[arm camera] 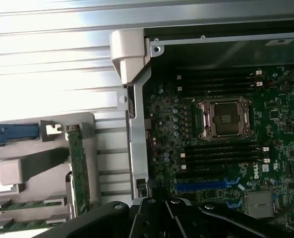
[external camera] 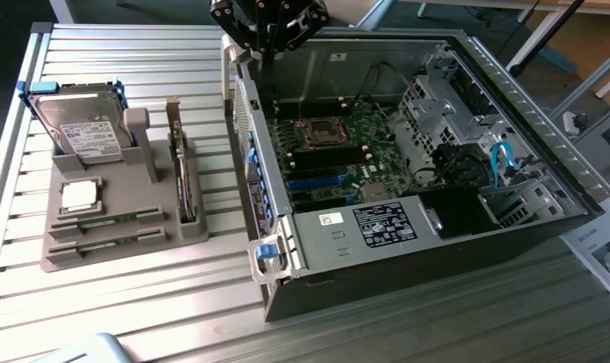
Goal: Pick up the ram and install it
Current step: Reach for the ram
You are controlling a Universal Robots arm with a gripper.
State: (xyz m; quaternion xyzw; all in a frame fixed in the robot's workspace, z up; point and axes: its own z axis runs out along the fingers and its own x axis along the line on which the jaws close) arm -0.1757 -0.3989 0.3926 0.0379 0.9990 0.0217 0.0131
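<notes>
The computer case (external camera: 385, 280) lies open on top, so the motherboard (external camera: 370, 147) can be reached straight from above. The black memory slots (arm camera: 221, 153) on either side of the CPU socket (arm camera: 225, 118) are uncovered. The case's metal side wall (external camera: 246, 113), with its grey latch (arm camera: 129, 49), rises between the slatted table (external camera: 219, 189) and the board. At the exterior view's right, a drive cage (external camera: 436, 98) and blue cables (external camera: 501, 162) crowd the interior. In the grey holder (external camera: 103, 261) an expansion card (external camera: 187, 181) stands on edge, free above, with a post (external camera: 138, 140) near it.
</notes>
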